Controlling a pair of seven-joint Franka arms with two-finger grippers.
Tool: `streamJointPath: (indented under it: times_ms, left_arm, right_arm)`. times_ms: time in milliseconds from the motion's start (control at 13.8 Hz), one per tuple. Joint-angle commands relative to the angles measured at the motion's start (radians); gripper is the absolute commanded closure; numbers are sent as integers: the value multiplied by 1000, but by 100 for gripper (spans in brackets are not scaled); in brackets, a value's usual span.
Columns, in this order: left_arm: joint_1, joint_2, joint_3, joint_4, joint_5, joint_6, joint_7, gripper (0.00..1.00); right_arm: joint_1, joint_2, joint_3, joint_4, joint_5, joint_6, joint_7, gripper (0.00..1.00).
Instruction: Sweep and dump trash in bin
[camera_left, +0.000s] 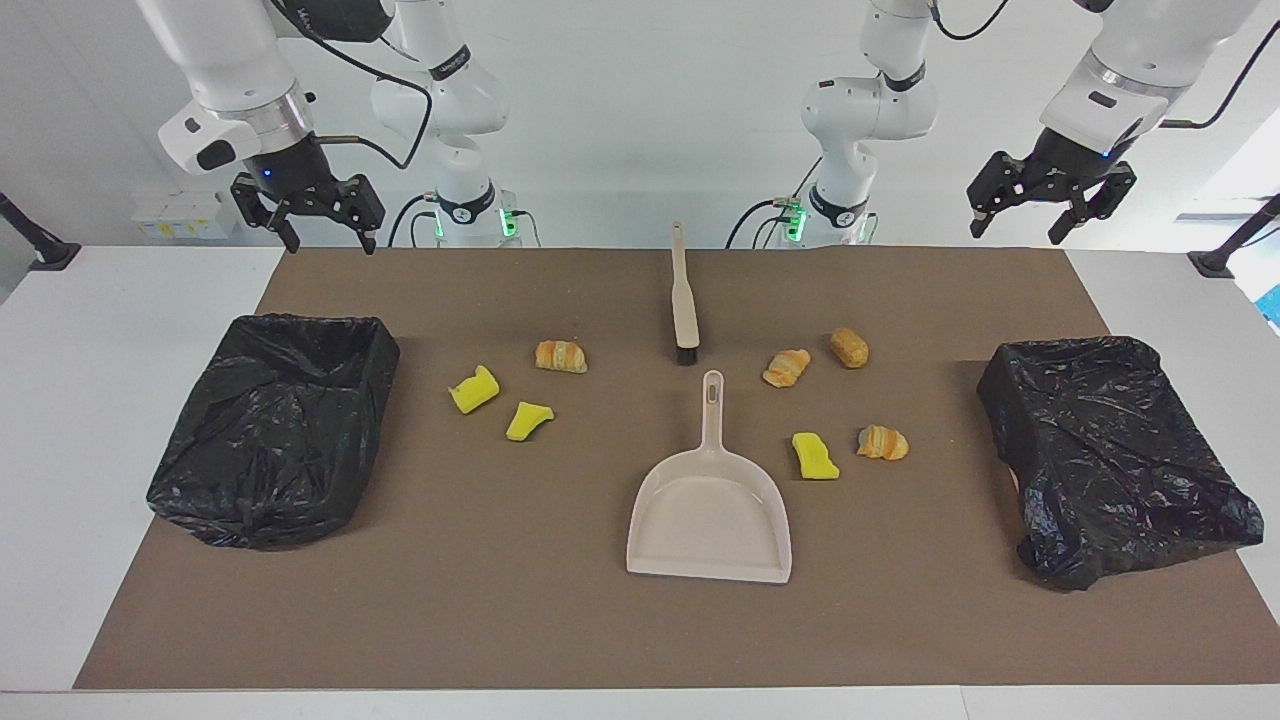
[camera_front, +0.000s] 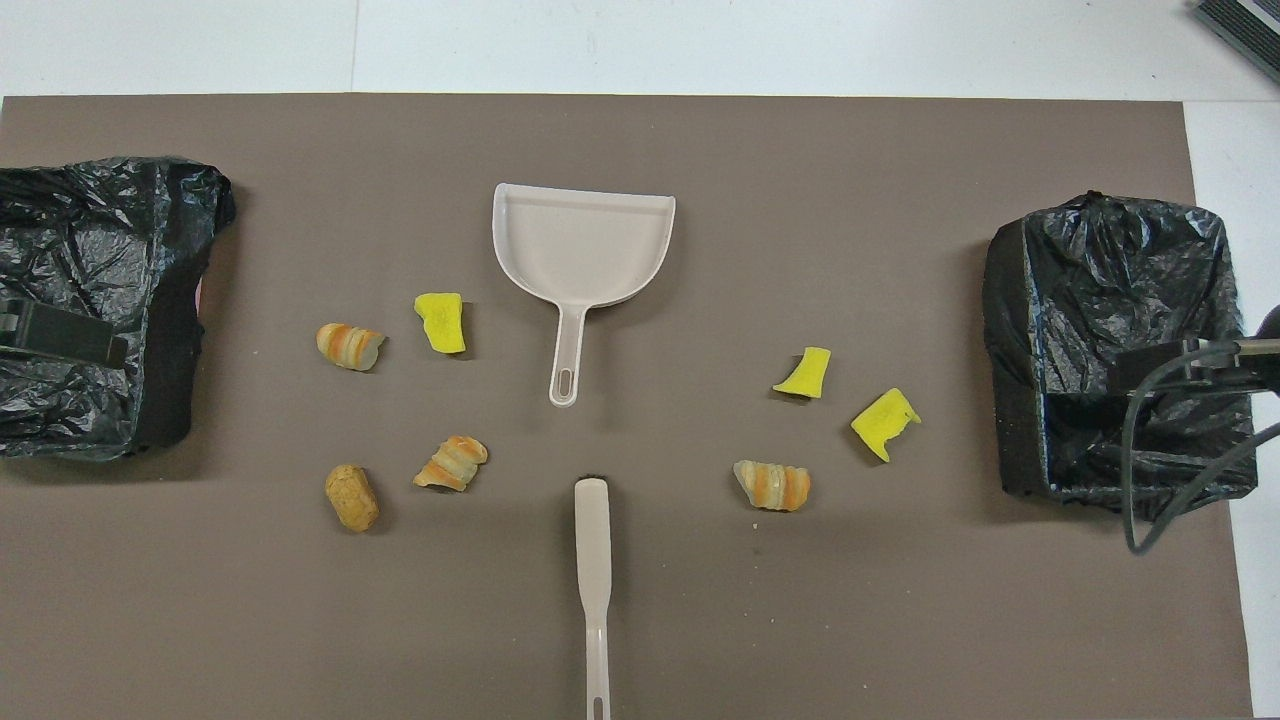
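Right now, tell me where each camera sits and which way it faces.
Facing view: high across the table, facing the robots; both arms show, left gripper and right gripper raised, open, waiting.
Overhead view: above the robots' end, looking steeply down; hardly any arm shows.
Shared: dustpan, brush, trash bits, both bins.

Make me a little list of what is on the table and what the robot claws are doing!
trash: seven bits on the brown mat, three yellow sponge chunks and four bread pieces
dustpan: flat on the mat, handle toward the robots
brush: nearer to the robots than the dustpan
bins: two, black bags, one at each end
left claw: open, up in the air, waiting
right claw: open, up in the air, waiting
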Motion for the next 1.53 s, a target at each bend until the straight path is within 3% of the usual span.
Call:
streamJointPath:
  times_ms: [0,800,1091,1454]
  left_arm:
    - [16,-12,-9,-3,-9,-13,-1,0]
    - [16,-12,-9,-3,-9,-13,-3,0]
    - [16,-12,-9,-3,-9,-13,-3,0]
    - [16,-12,-9,-3,-9,-13,-3,0]
  right_arm:
    - [-10,-9,4,-12,17,5,0,0]
    - [16,-11,14,-41,8,31,-4,0]
    - [18,-12,14,-115,12,107,-81,0]
    - [51,30,30,-97,22,156,-66,0]
